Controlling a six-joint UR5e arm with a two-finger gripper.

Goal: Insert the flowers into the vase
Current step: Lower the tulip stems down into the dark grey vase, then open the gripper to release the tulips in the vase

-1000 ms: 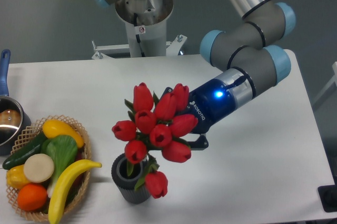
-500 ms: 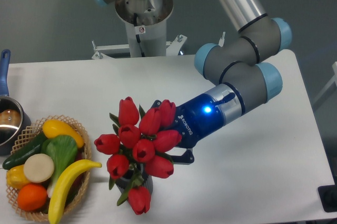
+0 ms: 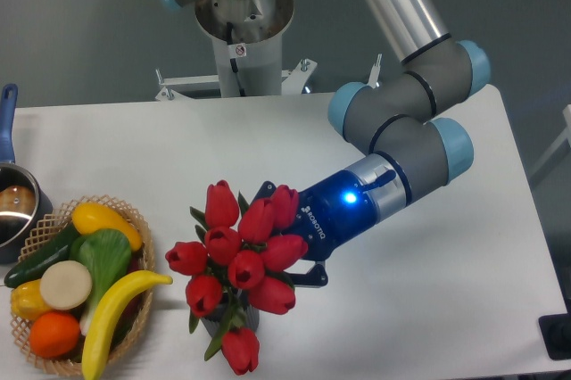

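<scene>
- Low at the table's six o'clock edge, the bunch of red artificial tulips (image 3: 234, 260) now covers the small dark grey ribbed vase (image 3: 234, 320), whose mouth showed a second ago; stems look seated.
- At three o'clock of the blooms, the black two-finger gripper (image 3: 281, 242) stays clamped on them; release seems next.

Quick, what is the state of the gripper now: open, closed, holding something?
Gripper: jaws hidden behind the red tulips; apparently holding the bunch, but not certain.

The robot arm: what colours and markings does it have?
The arm has a silver metal tube, dark grey joints and light blue end caps. The gripper has a glossy dark blue body with white "ROBOTIQ" lettering and a glowing blue light; its black jaws are mostly hidden.
</scene>
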